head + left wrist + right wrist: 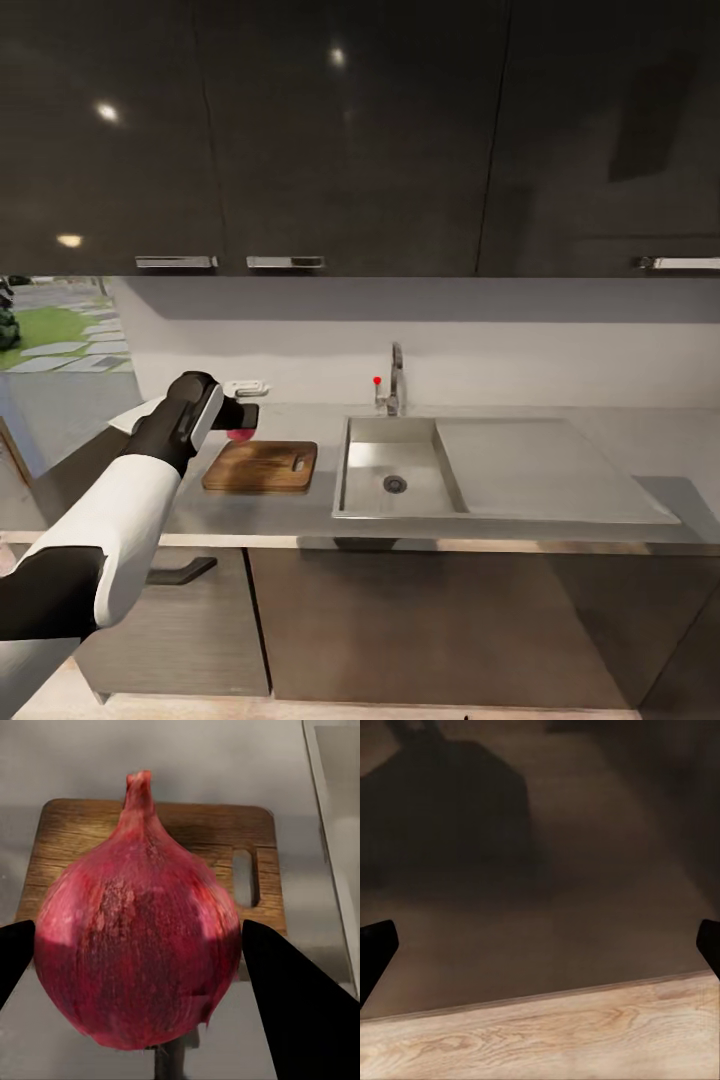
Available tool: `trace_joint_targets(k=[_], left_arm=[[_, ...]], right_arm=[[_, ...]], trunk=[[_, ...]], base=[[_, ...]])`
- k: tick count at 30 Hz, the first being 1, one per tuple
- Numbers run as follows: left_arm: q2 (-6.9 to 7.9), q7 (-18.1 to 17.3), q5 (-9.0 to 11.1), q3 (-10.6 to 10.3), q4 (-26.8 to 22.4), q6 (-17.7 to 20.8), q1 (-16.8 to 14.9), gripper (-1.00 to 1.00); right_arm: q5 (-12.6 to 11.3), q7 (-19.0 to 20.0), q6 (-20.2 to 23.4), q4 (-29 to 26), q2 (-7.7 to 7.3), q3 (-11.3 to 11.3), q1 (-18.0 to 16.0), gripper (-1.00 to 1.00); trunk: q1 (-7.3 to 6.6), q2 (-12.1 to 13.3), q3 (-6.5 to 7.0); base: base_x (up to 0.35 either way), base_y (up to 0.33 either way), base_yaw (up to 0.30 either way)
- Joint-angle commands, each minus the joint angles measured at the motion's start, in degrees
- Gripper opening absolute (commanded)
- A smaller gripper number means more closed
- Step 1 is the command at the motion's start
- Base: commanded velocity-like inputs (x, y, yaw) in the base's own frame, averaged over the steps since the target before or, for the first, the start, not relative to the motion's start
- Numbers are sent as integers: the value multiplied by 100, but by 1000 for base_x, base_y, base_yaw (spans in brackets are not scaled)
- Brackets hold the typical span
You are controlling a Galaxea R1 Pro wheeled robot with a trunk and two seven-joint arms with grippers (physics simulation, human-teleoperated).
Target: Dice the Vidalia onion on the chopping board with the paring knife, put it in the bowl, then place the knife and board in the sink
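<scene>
1. Between the left gripper [139, 967] fingers sits the Vidalia onion [139, 937], whole, red-skinned, stem tip pointing away from the wrist; fingers closed against both its sides.
2. Just beyond the gripper lies the chopping board [260, 466], flat on the countertop [620, 435], handle slot toward the sink [395, 475]; onion held above the board's near edge.
3. Board's right edge stops short of the sink rim, a bare strip of countertop between them.
4. Sink basin with round drain, drainboard wing further right, tap [395, 380] behind.
5. Right gripper [540, 945]: fingertips set wide apart, nothing between them, over a dark cabinet front and pale wood floor [547, 1039].
</scene>
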Motion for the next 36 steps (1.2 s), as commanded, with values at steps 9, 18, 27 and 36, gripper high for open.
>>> trace_joint_targets(k=[9, 18, 27, 36], left_arm=[[-88, 0, 14, -17, 184, 12, -4, -100], [-260, -7, 12, -26, 306, 3, -4, -100], [-270, -2, 12, -20, 389, 0, -4, -100], [-244, 0, 4, -19, 449, -8, -4, -100]], right_arm=[[-40, -23, -17, 3, 1, 46, -5, 100], [-40, -22, -17, 3, -4, 44, -5, 100], [-40, -22, -17, 3, -4, 50, -5, 100], [-40, -16, -17, 3, 1, 52, -5, 100]], trunk=[[1, -7, -9], [1, -7, -9], [1, -7, -9], [1, -7, -9]], base=[[0, 15, 0], [0, 0, 0], [0, 0, 0], [0, 0, 0]])
